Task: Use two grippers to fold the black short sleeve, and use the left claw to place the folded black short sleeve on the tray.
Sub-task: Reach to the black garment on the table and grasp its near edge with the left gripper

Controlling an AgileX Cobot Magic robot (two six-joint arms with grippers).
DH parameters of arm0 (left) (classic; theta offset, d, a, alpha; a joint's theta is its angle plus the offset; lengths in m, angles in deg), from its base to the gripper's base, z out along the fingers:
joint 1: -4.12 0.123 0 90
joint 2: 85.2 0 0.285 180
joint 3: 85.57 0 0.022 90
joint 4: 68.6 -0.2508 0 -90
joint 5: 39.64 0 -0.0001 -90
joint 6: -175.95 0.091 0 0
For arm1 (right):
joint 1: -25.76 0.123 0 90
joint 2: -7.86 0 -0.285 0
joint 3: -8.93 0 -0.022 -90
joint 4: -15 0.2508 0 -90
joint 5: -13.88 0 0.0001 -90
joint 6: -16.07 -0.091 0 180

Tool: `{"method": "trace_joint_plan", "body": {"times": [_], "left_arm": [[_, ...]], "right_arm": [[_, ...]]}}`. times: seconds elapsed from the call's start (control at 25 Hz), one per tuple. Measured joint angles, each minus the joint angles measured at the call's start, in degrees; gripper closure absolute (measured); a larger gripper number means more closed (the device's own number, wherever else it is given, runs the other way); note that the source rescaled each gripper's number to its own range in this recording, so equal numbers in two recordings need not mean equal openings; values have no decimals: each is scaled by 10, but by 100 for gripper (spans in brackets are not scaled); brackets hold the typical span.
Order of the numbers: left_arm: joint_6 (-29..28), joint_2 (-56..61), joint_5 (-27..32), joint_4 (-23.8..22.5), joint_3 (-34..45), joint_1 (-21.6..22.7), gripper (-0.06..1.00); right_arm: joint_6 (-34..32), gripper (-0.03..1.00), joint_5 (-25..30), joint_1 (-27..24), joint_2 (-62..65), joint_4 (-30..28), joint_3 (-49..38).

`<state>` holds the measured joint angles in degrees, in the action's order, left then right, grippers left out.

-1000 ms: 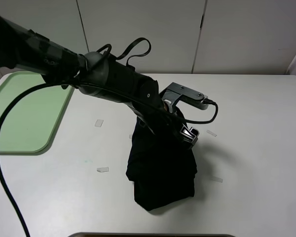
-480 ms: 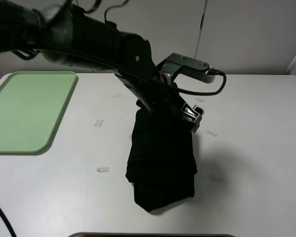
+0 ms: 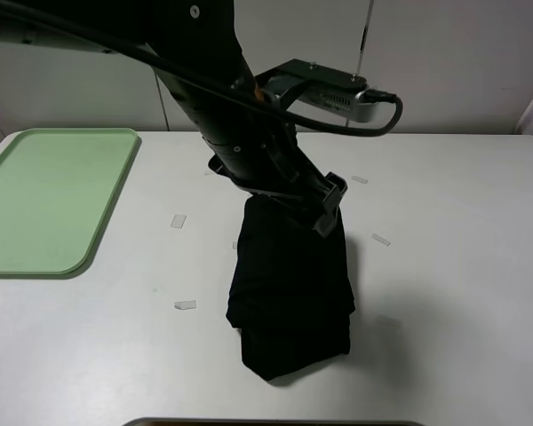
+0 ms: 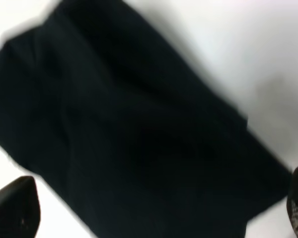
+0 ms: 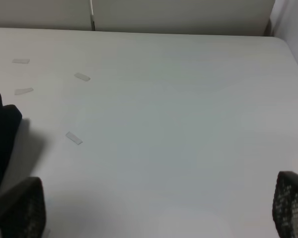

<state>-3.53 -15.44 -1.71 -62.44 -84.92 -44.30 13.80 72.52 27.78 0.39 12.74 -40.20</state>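
White cabinet panels were seen behind a pale tabletop (image 3: 462,266), on which the shirt (image 3: 290,293) lay near the middle as a narrow, folded bundle. A few small tape scraps (image 3: 185,305) were scattered around it. The tray (image 3: 44,204) sat at the left edge of the tabletop, well apart from the shirt, and nothing was seen on it.

The left gripper (image 3: 324,200) was held over the far end of the bundle, reaching in from the left. In its wrist view the fingers (image 4: 15,210) were spread wide at either side of the frame, with blurred black cloth filling the space between them; nothing was gripped. Whether the tips touched the cloth could not be told.

The right gripper (image 5: 154,208) was absent from the high view. Its wrist view showed wide, empty fingers over bare tabletop, with only an edge of the shirt at one side.

The folding was judged to be done, or nearly so. Left to do were the grasp by the left gripper, the carry across, and the placing on the tray.
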Motion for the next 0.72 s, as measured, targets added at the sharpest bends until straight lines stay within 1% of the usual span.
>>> {"method": "trace_joint_plan", "body": {"times": [0.2, 0.32, 0.6, 0.72], "left_arm": [[-5, 0, 83, 0, 0, 0, -5], [-5, 0, 114, 7, 1, 0, -5], [-9, 1, 130, 33, 41, 0, -5], [-49, 1, 116, 41, 61, 0, -5]], "right_arm": [[0, -3, 0, 0, 0, 0, 0], [0, -3, 0, 0, 0, 0, 0], [0, -3, 0, 0, 0, 0, 0], [0, -3, 0, 0, 0, 0, 0]]}}
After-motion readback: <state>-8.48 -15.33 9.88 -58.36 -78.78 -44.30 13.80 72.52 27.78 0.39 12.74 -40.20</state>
